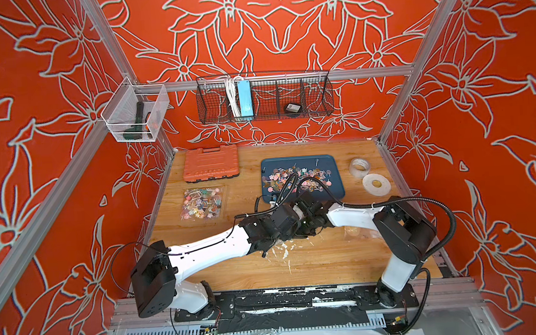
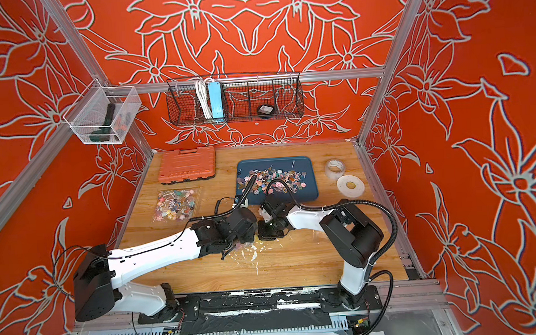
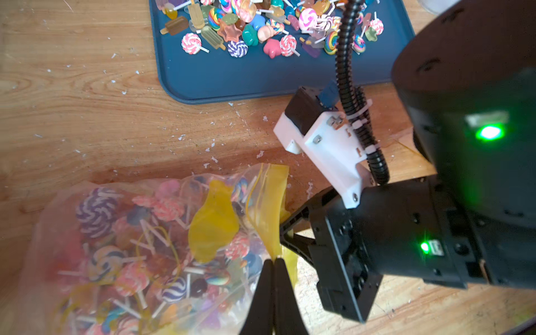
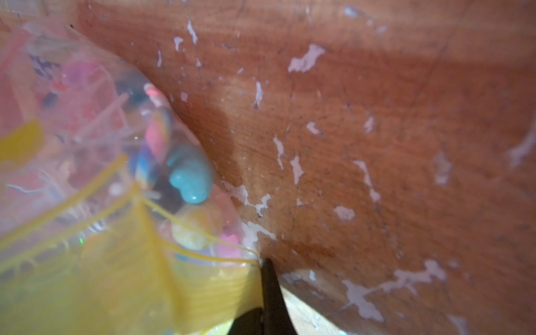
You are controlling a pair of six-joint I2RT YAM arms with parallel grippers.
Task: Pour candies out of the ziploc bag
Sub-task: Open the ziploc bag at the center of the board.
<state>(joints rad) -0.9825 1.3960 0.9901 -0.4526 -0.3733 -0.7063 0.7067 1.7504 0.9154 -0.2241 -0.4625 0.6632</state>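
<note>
- The ziploc bag [image 3: 139, 246] lies on the table [image 1: 314, 261] at centre, towards the near edge, with its candies [image 3: 98, 208] inside. Both arms crowd over it.
- The left gripper [image 3: 274, 261] is pressed together on the bag's yellow zip strip [image 3: 269, 203]. The right gripper [image 3: 287, 236] pinches the same strip just beside it.
- The strip runs roughly near-to-far at the bag's right end, and the belly spreads leftward. The blue tray [image 3: 261, 78] (already littered with other candies) sits farther back, so I'd guess the mouth must swing that way.
- From above, the wrists hide the bag almost wholly, and I can't make out whether the seal is parted.
</note>
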